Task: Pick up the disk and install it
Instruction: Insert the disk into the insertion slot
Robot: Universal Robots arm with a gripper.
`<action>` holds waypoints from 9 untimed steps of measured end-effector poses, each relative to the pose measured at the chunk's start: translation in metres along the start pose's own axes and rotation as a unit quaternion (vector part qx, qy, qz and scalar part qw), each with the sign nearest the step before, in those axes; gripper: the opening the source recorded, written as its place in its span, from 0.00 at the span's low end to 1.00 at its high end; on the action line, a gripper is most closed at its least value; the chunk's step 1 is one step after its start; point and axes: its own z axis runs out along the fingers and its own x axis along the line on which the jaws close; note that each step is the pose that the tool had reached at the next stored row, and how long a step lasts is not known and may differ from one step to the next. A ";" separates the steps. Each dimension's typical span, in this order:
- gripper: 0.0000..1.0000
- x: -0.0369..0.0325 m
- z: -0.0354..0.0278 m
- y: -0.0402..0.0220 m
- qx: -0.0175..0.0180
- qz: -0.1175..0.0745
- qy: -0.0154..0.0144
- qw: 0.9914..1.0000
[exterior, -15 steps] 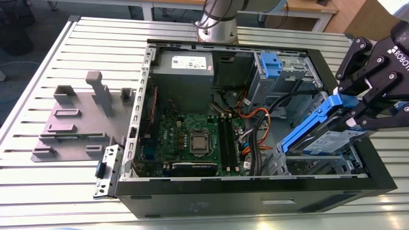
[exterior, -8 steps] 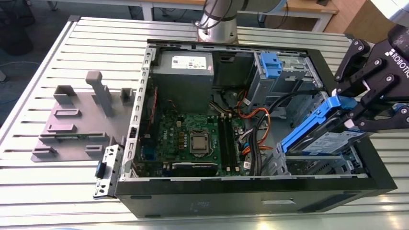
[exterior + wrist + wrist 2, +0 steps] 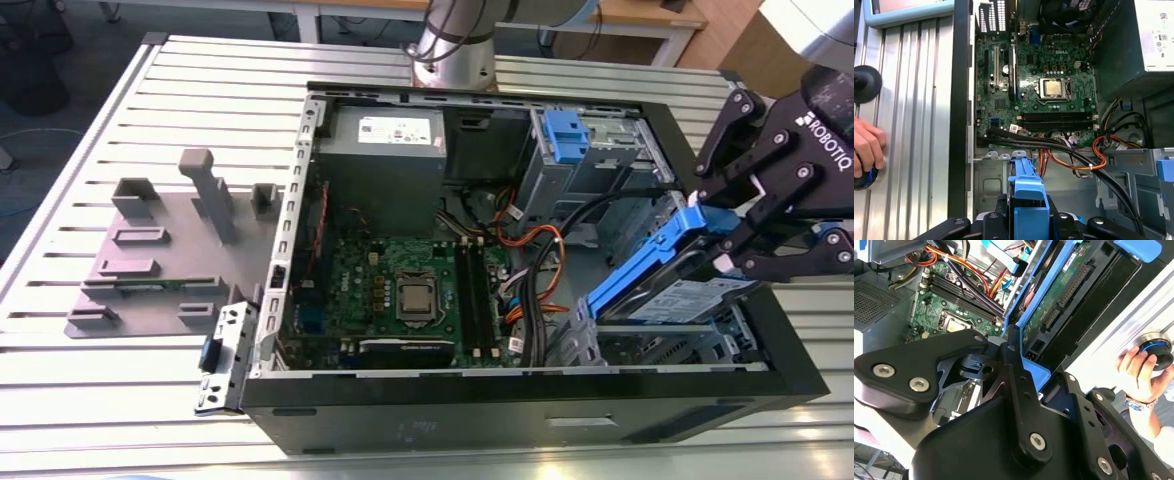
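Hand (image 3: 738, 240): we find it closed on the disk (image 3: 674, 298), gripping its upper end.
Disk: tilted; we place it above the metal drive cage (image 3: 661, 343), at the exterior view's right inside the open computer case (image 3: 534, 388).
Case: lying on its side on the slatted surface (image 3: 160, 100).
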 end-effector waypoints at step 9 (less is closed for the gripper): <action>0.37 0.0001 0.0059 -0.0011 0.000 0.000 0.000 1.000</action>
